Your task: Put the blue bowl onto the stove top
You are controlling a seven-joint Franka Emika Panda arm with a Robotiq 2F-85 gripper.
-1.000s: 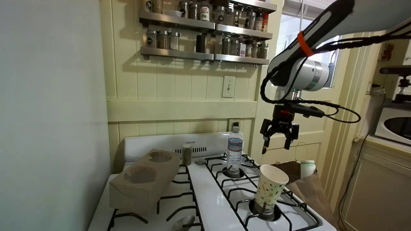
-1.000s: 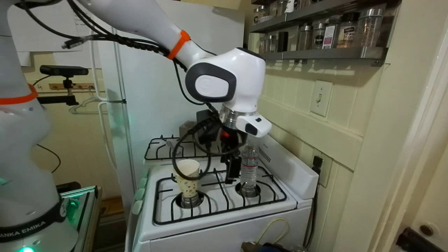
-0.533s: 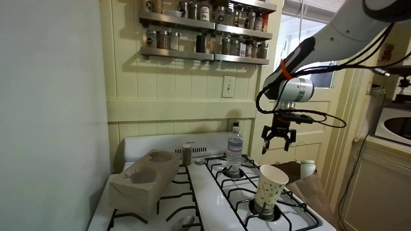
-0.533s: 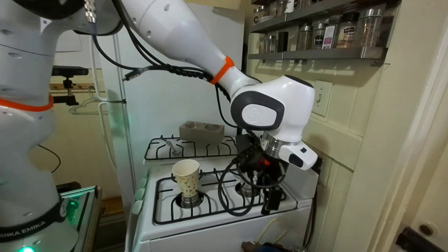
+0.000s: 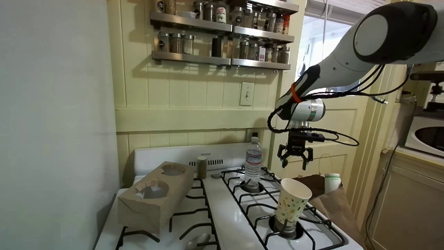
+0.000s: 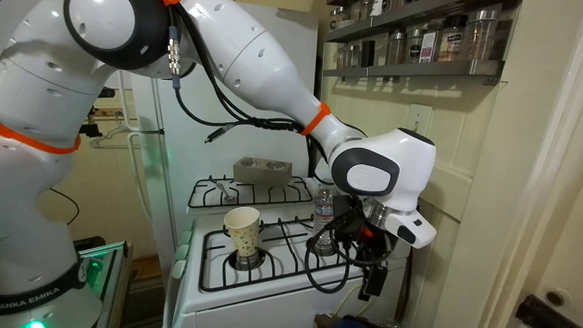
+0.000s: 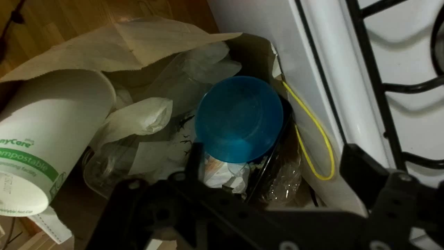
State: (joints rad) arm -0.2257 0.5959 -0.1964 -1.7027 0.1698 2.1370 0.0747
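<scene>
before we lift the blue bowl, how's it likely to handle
The blue bowl looks plastic, so probably light and fairly stiff; its smooth surface may slip. Lying among loose packaging in the paper bag, it could tip when nudged.

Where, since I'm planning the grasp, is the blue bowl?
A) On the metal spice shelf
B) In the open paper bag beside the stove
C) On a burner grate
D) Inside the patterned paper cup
B, as the wrist view shows the blue bowl lying within the paper bag, next to the stove.
</scene>
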